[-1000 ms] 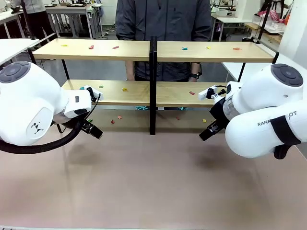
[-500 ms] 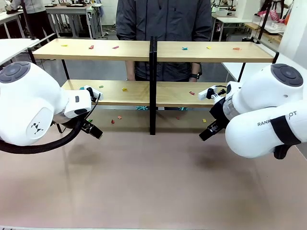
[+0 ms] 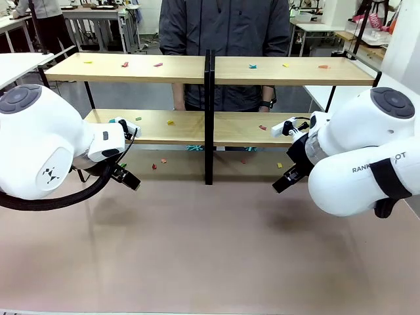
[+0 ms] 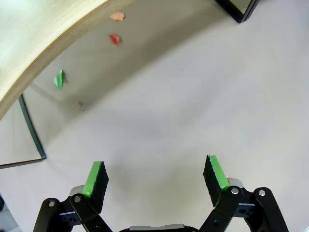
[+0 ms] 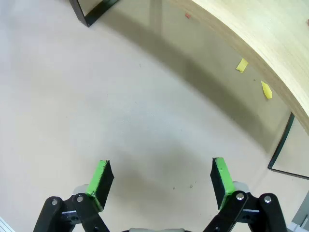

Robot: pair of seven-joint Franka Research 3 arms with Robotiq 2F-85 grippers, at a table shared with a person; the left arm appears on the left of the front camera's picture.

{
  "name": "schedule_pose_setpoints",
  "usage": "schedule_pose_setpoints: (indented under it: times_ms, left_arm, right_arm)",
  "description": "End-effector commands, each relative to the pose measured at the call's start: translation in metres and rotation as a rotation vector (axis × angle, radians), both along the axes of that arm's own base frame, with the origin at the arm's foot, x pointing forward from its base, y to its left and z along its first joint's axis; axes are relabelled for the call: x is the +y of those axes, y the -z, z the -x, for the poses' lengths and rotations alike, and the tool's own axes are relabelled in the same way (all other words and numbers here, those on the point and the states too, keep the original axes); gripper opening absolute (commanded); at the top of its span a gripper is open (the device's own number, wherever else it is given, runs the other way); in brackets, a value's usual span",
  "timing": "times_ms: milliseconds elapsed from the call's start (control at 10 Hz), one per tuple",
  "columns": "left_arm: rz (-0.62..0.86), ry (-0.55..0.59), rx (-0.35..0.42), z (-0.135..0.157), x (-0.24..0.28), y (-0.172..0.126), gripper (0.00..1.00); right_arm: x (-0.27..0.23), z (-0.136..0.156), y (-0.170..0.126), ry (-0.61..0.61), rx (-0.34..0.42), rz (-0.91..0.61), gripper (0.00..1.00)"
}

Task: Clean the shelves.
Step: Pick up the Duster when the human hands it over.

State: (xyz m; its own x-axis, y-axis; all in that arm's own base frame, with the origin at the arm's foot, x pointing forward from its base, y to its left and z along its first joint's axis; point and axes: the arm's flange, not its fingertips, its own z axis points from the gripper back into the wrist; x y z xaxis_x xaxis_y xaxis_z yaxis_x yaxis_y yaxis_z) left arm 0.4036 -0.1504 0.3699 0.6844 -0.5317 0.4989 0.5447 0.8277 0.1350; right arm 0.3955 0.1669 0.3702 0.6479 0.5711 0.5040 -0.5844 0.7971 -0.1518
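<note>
Front view: you have the shelves [image 3: 302, 72] just beyond the left gripper [image 3: 130, 181] and right gripper [image 3: 280, 185], both spread wide, empty.

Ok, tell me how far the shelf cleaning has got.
Nothing looks done: coloured scraps lie on the upper and lower boards of the shelves, and more on the tabletop underneath. Nothing is in hand: the left gripper and right gripper hang open and empty above the tabletop, in front of the shelves. Left to do: every scrap.
</note>
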Motion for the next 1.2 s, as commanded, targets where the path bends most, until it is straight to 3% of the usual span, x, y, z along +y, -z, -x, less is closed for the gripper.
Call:
schedule_pose_setpoints:
  times_ms: [0, 100, 200, 400, 700, 800, 1100]
  left_arm:
    - [0.068, 0.084, 0.043, 0.012, 0.008, -0.023, 1.00]
    - [0.129, 0.115, 0.120, 0.032, 0.025, -0.044, 1.00]
    - [0.168, 0.150, 0.144, 0.054, 0.045, -0.065, 1.00]
    - [0.277, 0.148, 0.160, 0.097, 0.095, -0.115, 1.00]
    - [0.472, 0.207, -0.031, 0.165, 0.181, -0.187, 1.00]
    - [0.580, 0.166, -0.125, 0.184, 0.218, -0.204, 1.00]
    - [0.727, 0.114, -0.293, 0.199, 0.259, -0.214, 1.00]
  right_arm:
    - [-0.001, 0.009, -0.022, -0.054, 0.050, -0.003, 1.00]
    - [-0.012, 0.023, -0.041, -0.058, 0.105, -0.030, 1.00]
    - [-0.030, 0.041, -0.064, -0.037, 0.173, -0.081, 1.00]
    - [-0.080, 0.083, -0.121, 0.012, 0.163, -0.156, 1.00]
    - [-0.155, 0.134, -0.201, 0.011, 0.032, -0.251, 1.00]
    - [-0.180, 0.148, -0.225, 0.045, -0.018, -0.291, 1.00]
    - [-0.223, 0.172, -0.255, 0.097, -0.124, -0.378, 1.00]
